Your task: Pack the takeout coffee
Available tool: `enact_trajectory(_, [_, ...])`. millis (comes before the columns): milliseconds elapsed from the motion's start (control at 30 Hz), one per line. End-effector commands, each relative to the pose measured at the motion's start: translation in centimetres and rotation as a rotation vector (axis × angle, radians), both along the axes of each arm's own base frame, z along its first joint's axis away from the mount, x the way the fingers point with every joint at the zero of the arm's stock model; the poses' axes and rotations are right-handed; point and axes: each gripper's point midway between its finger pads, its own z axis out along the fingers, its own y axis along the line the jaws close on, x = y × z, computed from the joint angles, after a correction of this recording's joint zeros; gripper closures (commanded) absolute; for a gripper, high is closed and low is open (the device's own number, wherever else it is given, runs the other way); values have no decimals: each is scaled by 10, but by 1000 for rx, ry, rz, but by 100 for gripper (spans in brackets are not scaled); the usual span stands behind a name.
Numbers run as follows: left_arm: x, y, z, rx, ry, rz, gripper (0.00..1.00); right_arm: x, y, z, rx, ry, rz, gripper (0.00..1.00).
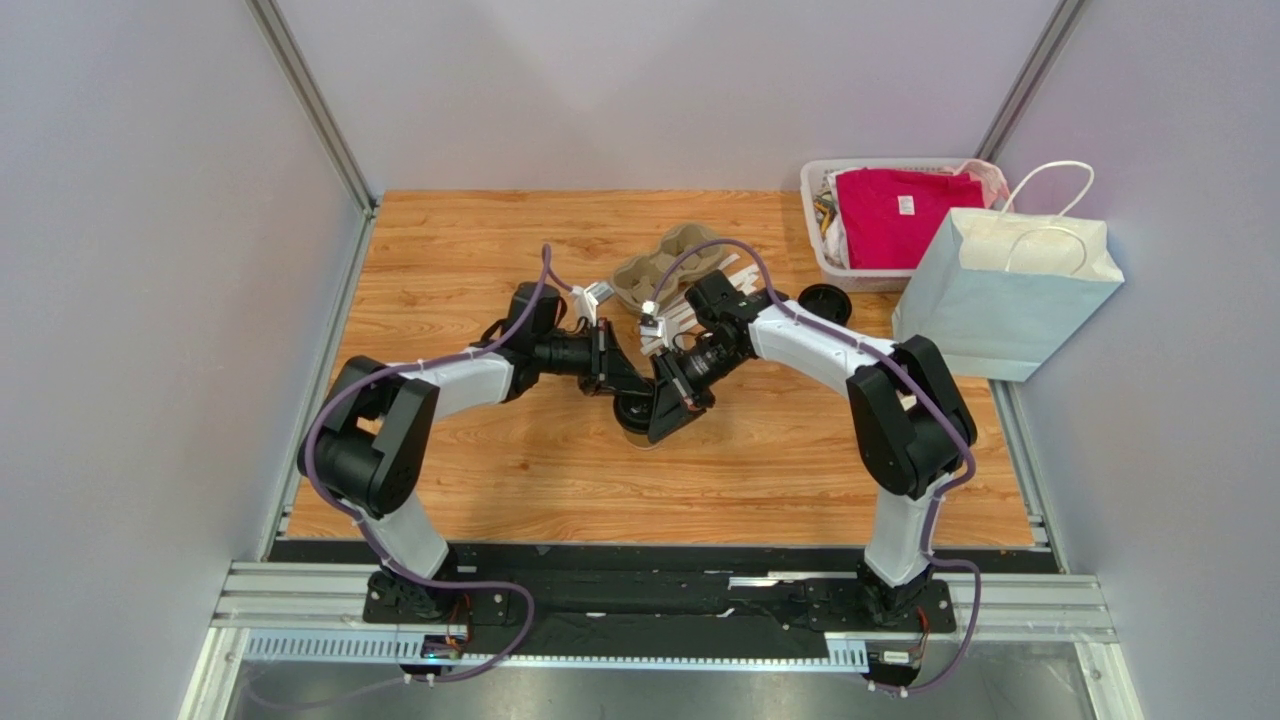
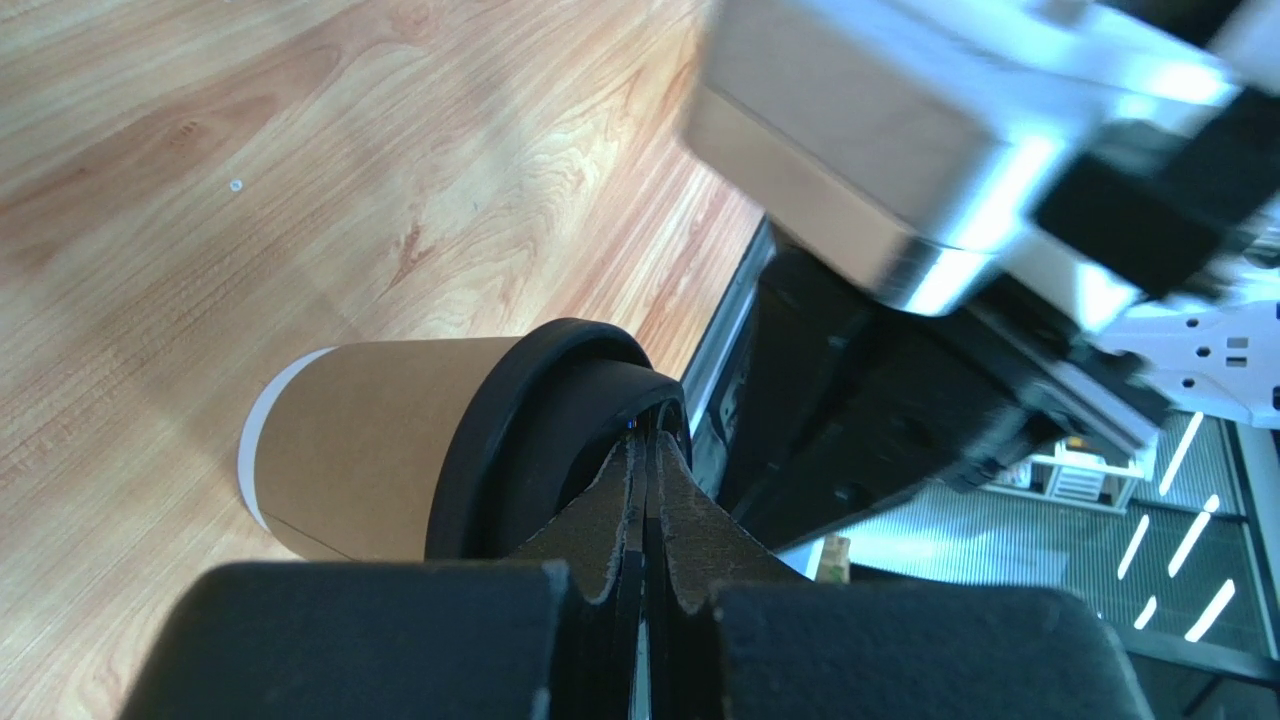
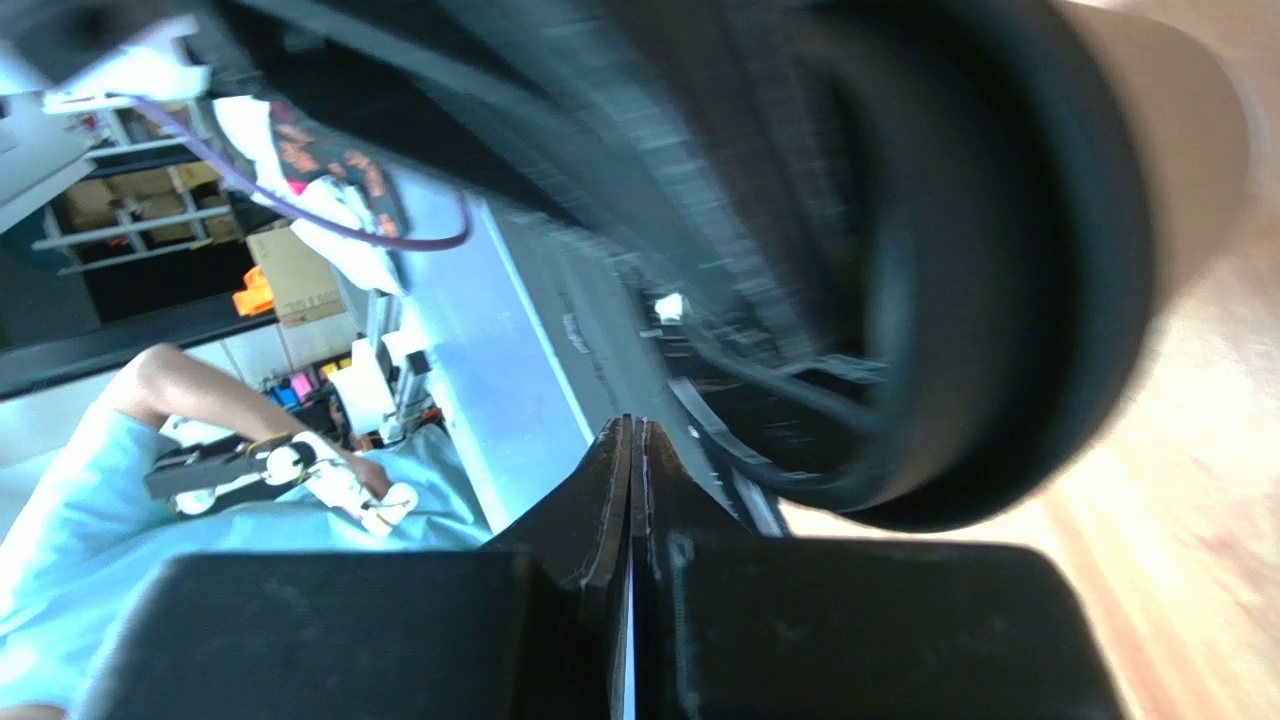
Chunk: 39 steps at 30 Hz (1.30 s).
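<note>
Both arms meet over the middle of the wooden table (image 1: pixel 481 255), at the coffee cup (image 2: pixel 368 450) with its black lid (image 2: pixel 504 435) on. The left gripper (image 2: pixel 649 465) has its fingers pressed together, tips right at the lid's edge. The right gripper (image 3: pixel 631 450) is pinched closed too, close beside the blurred lid.

I see the takeout coffee (image 2: pixel 361 450) mid-table (image 1: pixel 451 255), the cup carrier (image 1: pixel 679 255) behind it, the bag (image 1: pixel 999 293) far right, and the basket (image 1: pixel 819 173) behind the bag.
</note>
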Motion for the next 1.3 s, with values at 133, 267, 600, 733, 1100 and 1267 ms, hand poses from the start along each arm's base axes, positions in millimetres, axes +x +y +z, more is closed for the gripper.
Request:
enact_trajectory(133, [2,3,-7,10,-24,-3,100,12,-7,-31,-108,-32,-28,99])
enact_trajectory(267, [1,1,14,-24,-74,-23,100,11,-4,-15,-59,-35,-13,98])
enact_trajectory(600, [-14,10,98,-58,-307,-57,34,6,-8,65,119,-132,26,85])
enact_trajectory(733, [-13,26,109,81,-425,-38,25,16,-26,65,72,-187,-3,74])
enact_trajectory(1100, [-11,44,75,691,-736,-295,1,65,-81,55,-112,-295,-189,49])
enact_trajectory(1267, [-20,28,58,777,-764,-389,1,79,-96,54,-168,-334,-243,36])
